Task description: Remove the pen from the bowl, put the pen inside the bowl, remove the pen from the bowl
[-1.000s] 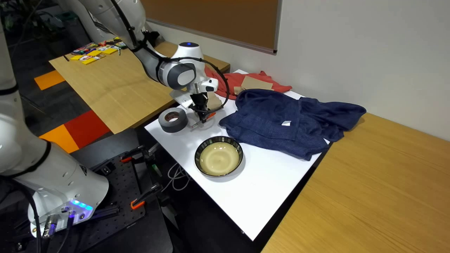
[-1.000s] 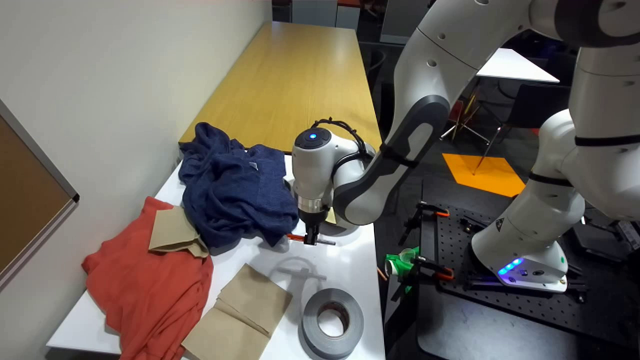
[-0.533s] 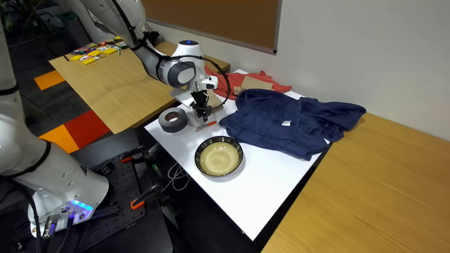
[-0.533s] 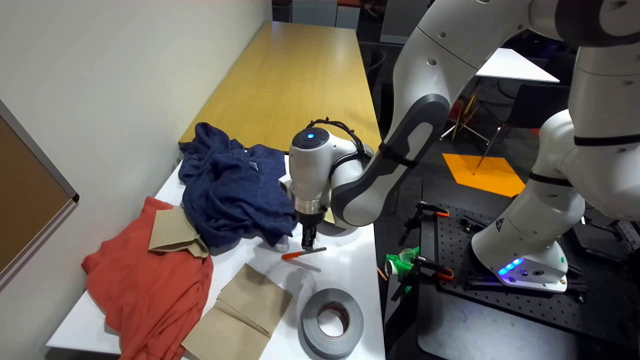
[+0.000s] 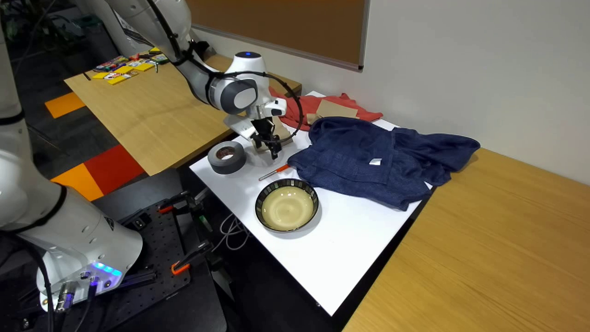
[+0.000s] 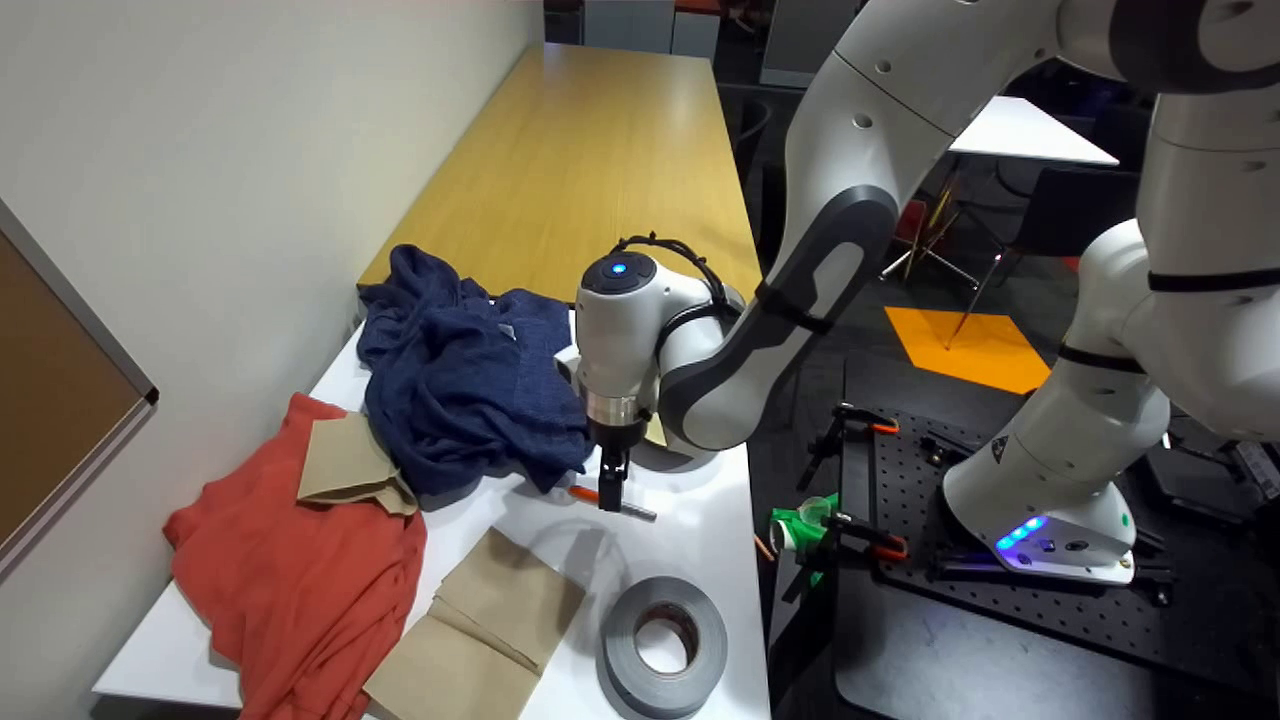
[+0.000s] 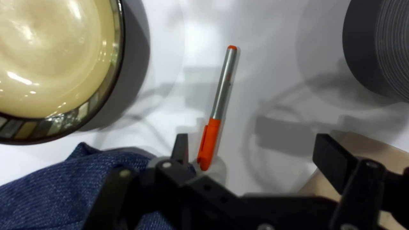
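The pen (image 7: 222,92), with a silver barrel and an orange-red cap, lies on the white tabletop outside the bowl. In an exterior view the pen (image 5: 275,172) rests between the bowl and the gripper, its cap end at the edge of the navy cloth. The bowl (image 7: 51,60) has a tan-yellow inside and a dark patterned rim; nothing lies in it. An exterior view shows the whole bowl (image 5: 286,210). My gripper (image 7: 251,147) is open above the table, its fingers wide apart and touching nothing. The pen's cap shows near the left finger (image 7: 181,145), lower down on the table.
A grey tape roll (image 5: 227,157) stands beside the gripper. Navy cloth (image 5: 359,159) lies close to the pen and bowl. Brown paper (image 6: 480,625) and a red cloth (image 6: 310,570) spread over the far part of the white surface. The tabletop's front edge passes near the bowl.
The gripper has opened and let go of the pen, which dropped to the table and turned, shifting toward the navy cloth. The gripper itself moved only slightly.
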Robot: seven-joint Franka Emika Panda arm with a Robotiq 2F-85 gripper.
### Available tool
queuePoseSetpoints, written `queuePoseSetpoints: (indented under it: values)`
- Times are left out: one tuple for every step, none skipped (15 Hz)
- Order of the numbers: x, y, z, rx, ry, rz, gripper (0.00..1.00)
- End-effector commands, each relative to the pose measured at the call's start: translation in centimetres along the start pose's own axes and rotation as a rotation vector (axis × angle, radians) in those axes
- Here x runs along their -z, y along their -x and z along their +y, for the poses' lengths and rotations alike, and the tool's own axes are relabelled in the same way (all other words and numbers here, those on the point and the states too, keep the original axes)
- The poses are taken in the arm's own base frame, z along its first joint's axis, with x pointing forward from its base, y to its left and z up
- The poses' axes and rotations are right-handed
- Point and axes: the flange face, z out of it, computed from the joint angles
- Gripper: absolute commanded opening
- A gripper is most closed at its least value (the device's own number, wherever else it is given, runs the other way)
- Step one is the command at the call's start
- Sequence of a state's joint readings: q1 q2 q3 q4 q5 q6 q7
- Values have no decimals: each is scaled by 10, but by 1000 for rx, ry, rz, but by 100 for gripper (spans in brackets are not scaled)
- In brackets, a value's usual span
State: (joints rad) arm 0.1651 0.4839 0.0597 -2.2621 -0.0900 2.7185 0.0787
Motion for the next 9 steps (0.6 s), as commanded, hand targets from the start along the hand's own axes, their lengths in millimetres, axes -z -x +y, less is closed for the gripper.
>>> queuePoseSetpoints:
  values:
    - [0, 0, 0, 0, 0, 0, 100]
    - [0, 0, 0, 0, 0, 0, 100]
    - [0, 0, 0, 0, 0, 0, 100]
    - [0, 0, 0, 0, 0, 0, 100]
    - [-1, -1, 1, 9, -13, 14, 100]
    - [-3, -2, 1, 13, -7, 23, 100]
    - [-7, -3, 1, 21, -4, 32, 100]
    - [-10, -4, 1, 22, -2, 39, 100]
    - [-15, -4, 2, 18, 3, 45, 100]
